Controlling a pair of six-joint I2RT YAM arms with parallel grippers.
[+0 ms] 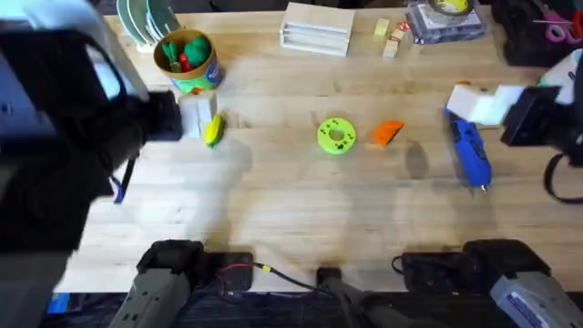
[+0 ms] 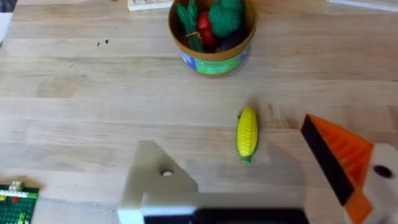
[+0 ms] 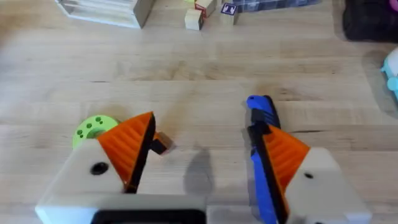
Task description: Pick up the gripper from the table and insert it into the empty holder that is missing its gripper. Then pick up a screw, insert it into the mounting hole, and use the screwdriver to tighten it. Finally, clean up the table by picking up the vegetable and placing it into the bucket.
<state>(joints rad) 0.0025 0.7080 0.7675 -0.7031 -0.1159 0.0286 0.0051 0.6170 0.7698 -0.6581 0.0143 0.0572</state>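
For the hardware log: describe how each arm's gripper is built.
Left gripper: white blocky mounts on a black bar; one carries an orange ribbed wedge pad, the other mount is bare, showing a screw hole. Right gripper: white mounts, both with orange ribbed pads. A red and yellow cable runs by the dark arm bases.

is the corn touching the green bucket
Apart. The left wrist view shows a band of bare table between the vegetable and the bucket; the overhead view shows a gap too.
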